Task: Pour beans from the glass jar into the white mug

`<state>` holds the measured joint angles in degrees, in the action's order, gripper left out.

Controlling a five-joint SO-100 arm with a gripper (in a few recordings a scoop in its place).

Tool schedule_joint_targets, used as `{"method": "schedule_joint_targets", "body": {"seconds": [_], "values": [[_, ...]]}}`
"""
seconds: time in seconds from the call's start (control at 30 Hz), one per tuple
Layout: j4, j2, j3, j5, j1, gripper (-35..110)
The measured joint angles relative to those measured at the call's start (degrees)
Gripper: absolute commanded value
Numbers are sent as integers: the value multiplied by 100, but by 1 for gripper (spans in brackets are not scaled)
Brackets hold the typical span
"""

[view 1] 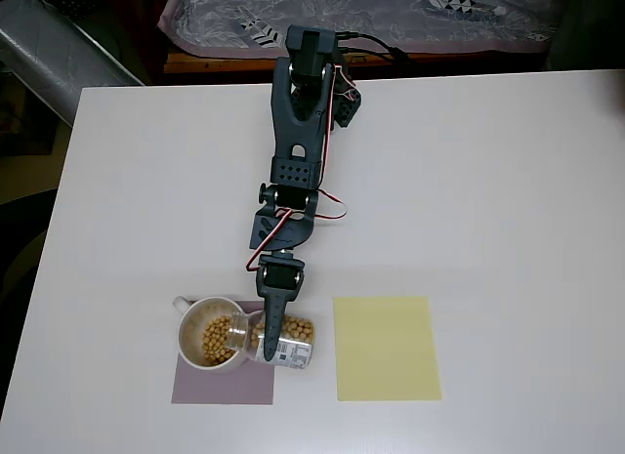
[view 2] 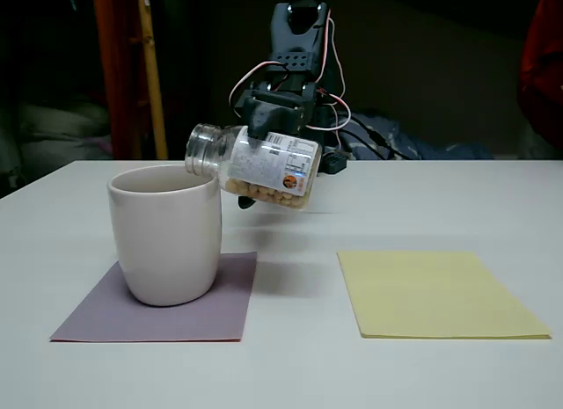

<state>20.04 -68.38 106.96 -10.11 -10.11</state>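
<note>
The white mug (view 1: 208, 333) (view 2: 166, 233) stands on a mauve paper square (view 1: 224, 381) (view 2: 163, 299) and holds beans (view 1: 214, 341). The glass jar (view 1: 274, 342) (view 2: 258, 166) hangs tilted almost on its side above the mug's rim, its open mouth toward the mug. More beans (view 2: 266, 192) lie along the jar's lower side. My gripper (view 1: 272, 329) (view 2: 273, 127) is shut on the jar's middle, coming from the back of the table.
A yellow paper sheet (view 1: 385, 348) (view 2: 440, 295) lies to the right of the mug in both views. The arm's base (view 1: 312, 54) sits at the table's far edge. Bare white table (view 1: 508, 181) spreads to both sides.
</note>
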Motion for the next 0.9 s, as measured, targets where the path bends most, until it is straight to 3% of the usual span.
{"method": "schedule_joint_targets", "body": {"seconds": [0.9], "values": [[-896, -97, -501, 1151, -114, 0]]}}
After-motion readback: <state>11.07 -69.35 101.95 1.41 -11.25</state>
